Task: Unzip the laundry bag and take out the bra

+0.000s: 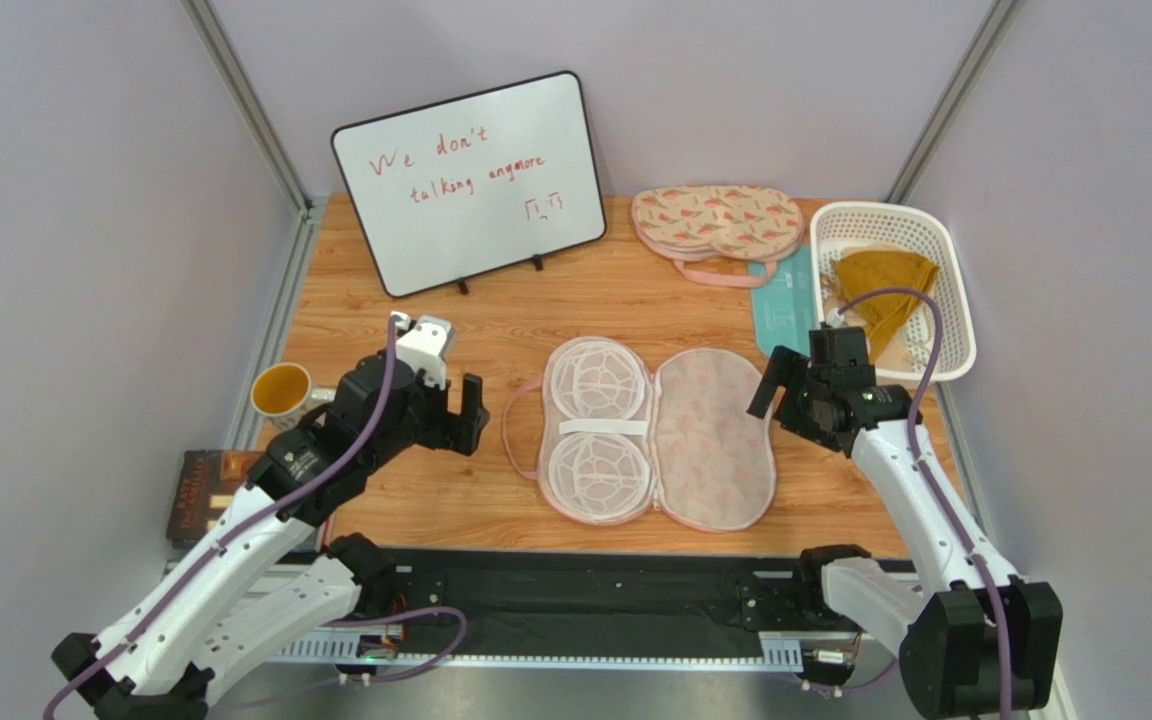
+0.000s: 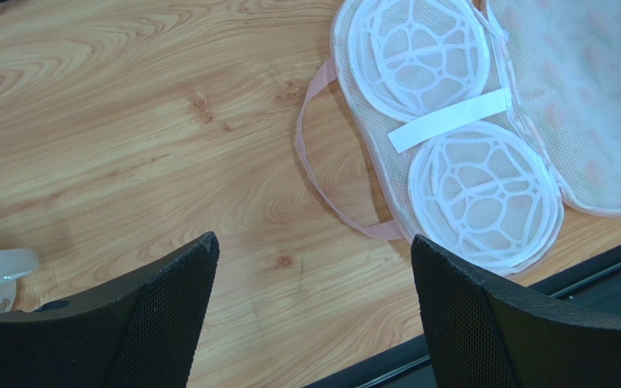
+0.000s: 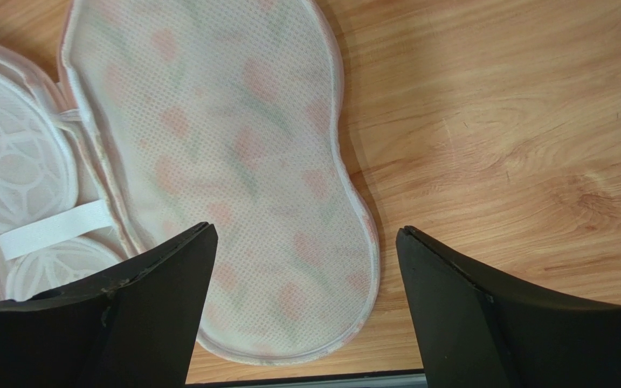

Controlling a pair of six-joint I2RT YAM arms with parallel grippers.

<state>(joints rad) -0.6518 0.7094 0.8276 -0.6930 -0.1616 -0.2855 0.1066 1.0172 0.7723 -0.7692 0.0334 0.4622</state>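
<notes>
A wooden desk (image 1: 567, 308) seen from above, with two robot arms reaching in from its near edge. The laundry bag (image 1: 654, 432) lies in the middle of the desk, unzipped and spread flat like an open book. Its left half shows two round white mesh cups (image 2: 419, 52) with a white band between them. Its right half is plain printed lining, and its pink loop strap (image 2: 314, 153) trails off the left side.

The bra (image 1: 880, 285), mustard brown, sits in a white basket (image 1: 886, 213) at the far right corner, well apart from the bag.

The left jaws hang above bare wood just left of the bag, spread wide and holding nothing. The right jaws hang over the bag's right edge, also spread wide and holding nothing.

At the back stand a whiteboard (image 1: 470, 180) and a second, closed pouch (image 1: 717, 222). A cup (image 1: 282, 392) sits at the left edge.
</notes>
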